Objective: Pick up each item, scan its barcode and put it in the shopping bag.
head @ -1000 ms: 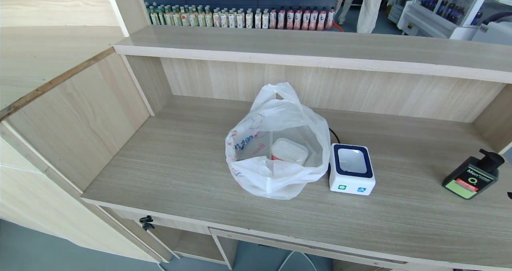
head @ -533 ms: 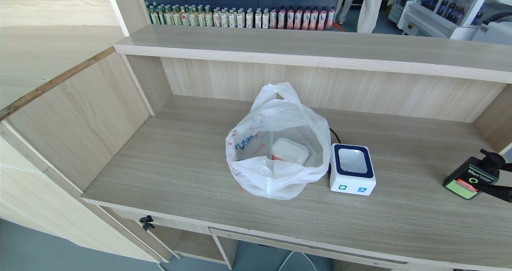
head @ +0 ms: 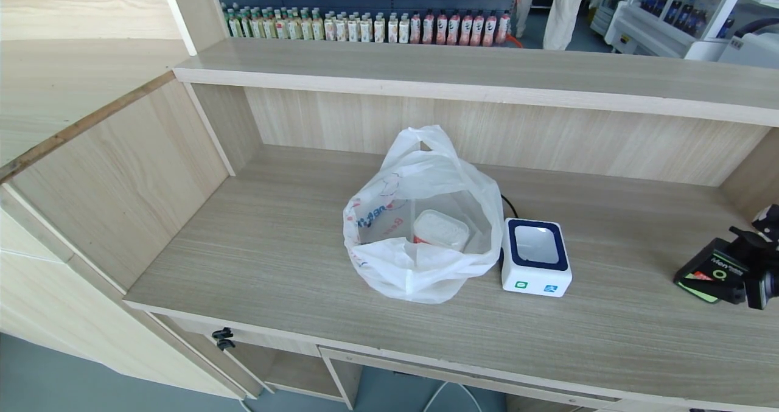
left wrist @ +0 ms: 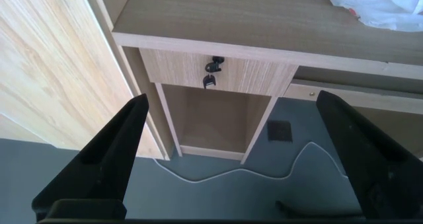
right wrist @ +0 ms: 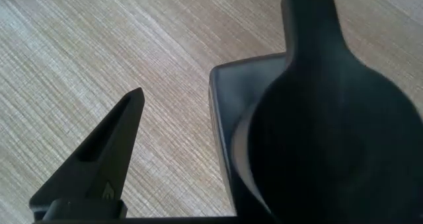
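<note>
Head view. The shopping bag (head: 389,278) sits mid-desk (head: 274,247), mouth slumped open upward, likely so items can drop straight in. A white lidded tub (head: 439,229) already lies inside. The scanner (head: 535,257) stands just beside the bag on the robot's right, window up, so a short carry links scan and drop. The dark pump bottle (head: 706,269) stands at the far right of the desk, well apart from the scanner. The right pincer (head: 751,272) is at the bottle's far side, overlapping its pump head.

Left wrist view. The left pincer (left wrist: 232,102) hangs below the desk's front edge, fingers wide apart, holding nothing. Beyond it are a drawer front (left wrist: 264,75) with a key (left wrist: 211,75) in its lock. A corner of the bag shows on the desk above, far off. The arm looks parked out of the way.

Right wrist view. The pump head (right wrist: 324,118) looms close. One finger (right wrist: 99,164) stands off the bottle's shoulder with bare desk between them. The other finger is hidden behind the pump. Judgement: fingers apart, straddling the bottle, not yet clamped. The grasp is the step in hand.
</note>
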Motion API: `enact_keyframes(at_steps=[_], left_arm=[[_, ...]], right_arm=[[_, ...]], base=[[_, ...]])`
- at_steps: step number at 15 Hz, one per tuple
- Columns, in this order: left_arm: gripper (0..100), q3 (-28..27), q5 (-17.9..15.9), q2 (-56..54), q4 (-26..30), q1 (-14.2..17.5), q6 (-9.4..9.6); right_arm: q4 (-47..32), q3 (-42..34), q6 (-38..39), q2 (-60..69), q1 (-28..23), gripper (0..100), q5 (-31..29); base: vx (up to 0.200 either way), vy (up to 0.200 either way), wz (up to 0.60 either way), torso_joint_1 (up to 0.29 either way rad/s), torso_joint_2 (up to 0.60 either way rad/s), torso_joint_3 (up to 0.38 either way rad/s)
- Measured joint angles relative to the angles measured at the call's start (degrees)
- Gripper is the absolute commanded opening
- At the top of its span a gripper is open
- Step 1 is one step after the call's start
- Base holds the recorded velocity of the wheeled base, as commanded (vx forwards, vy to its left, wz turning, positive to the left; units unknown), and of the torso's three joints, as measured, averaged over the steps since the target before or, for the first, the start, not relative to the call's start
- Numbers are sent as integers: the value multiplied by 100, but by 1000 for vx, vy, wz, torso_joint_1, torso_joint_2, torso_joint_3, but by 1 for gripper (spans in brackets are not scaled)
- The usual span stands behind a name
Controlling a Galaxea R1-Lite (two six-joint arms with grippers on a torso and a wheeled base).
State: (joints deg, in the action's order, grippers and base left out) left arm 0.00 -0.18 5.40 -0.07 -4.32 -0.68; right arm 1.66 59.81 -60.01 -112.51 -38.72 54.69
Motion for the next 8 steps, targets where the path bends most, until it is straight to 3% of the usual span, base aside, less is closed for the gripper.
enact_keyframes(at_steps=[8], left_arm=[[100, 0, 0, 0, -2, 0, 0]], right_arm=[[22, 236, -113, -345, 129, 100, 11]], base=[[0, 0, 0, 0, 0, 0]])
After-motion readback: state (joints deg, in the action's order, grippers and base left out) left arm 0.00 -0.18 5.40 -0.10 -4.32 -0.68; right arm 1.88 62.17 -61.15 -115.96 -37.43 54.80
